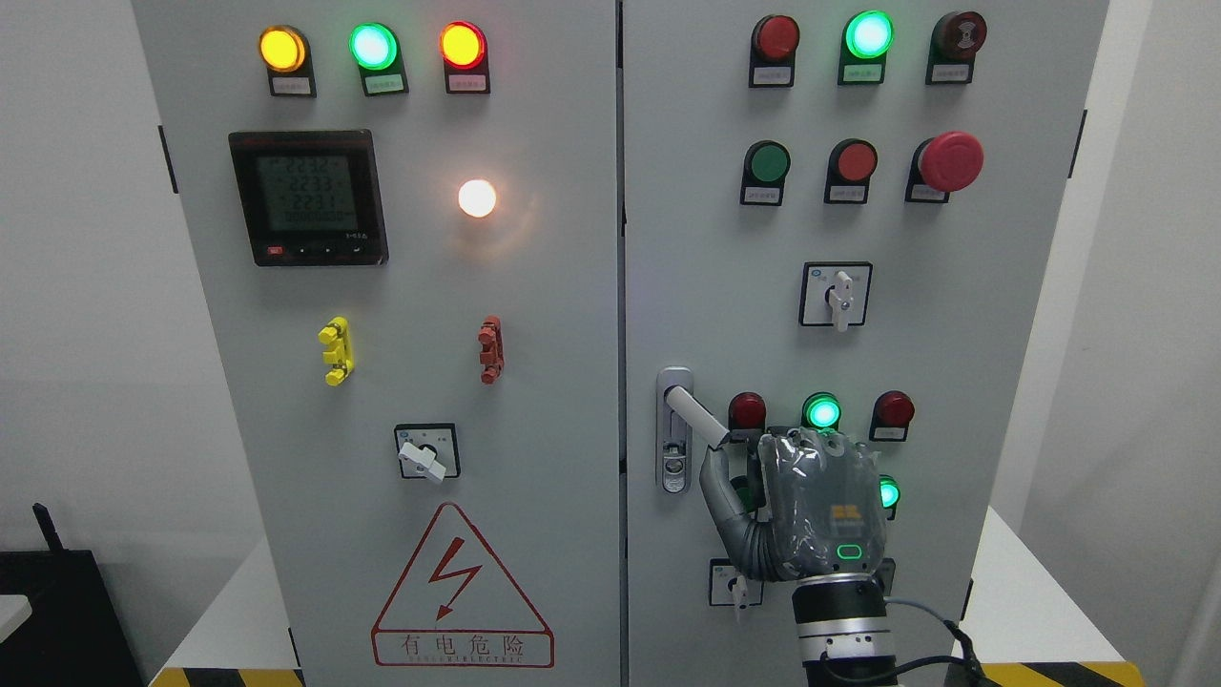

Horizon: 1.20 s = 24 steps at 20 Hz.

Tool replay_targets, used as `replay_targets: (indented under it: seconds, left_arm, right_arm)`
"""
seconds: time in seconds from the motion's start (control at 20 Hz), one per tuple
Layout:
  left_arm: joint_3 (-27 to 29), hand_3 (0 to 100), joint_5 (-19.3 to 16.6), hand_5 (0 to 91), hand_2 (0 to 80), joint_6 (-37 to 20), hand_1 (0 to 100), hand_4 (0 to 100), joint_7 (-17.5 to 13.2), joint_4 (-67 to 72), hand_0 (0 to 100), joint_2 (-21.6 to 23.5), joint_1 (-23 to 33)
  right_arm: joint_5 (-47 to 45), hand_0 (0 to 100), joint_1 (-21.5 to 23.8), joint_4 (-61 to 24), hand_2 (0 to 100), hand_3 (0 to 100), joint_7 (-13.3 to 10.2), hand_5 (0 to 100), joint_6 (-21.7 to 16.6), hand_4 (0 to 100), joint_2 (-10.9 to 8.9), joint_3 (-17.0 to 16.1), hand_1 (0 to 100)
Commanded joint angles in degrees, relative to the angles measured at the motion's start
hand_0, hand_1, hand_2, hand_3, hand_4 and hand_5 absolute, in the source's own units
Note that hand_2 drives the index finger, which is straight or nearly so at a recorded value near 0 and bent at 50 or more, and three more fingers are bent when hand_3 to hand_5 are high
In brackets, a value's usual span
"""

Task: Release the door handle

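Head view: door handle [694,412] on right cabinet door [954,315], lever angled down-right from its pivot, free end up-left of the right hand [820,506], at the thumb tip. Contact cannot be told; fingers are hidden behind the palm, so grasp is undetermined. Left hand not shown.

A plain white wall [76,286] fills the space to the left of the cabinet, and a second white wall [1159,334] with a soft grey shadow stands at the right. Low down, a white bench [1011,592] shows on both sides, with yellow-and-black striped hazard tape [1049,674] along its front edge. A black box-shaped object [57,615] sits at the lower left corner.
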Motion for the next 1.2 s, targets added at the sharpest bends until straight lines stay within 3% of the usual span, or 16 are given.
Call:
replay_targets:
  seconds: [0.0,1.15]
  left_arm:
    - [-0.8,0,0.0,0.0,0.0,0.0,39,0,0.0,1.1,12,0.1,0.0]
    - [-0.8,0,0.0,0.0,0.0,0.0,39,0,0.0,1.1,12,0.0,0.0]
  right_arm:
    - [0.0,63,-0.3,-0.2,100,100,0.0,97,0.0,100,0.04,-0.6,19]
    - [-1.5,63,-0.8,-0.9,100,100,0.1,97,-0.1,100,0.04,-0.7,18]
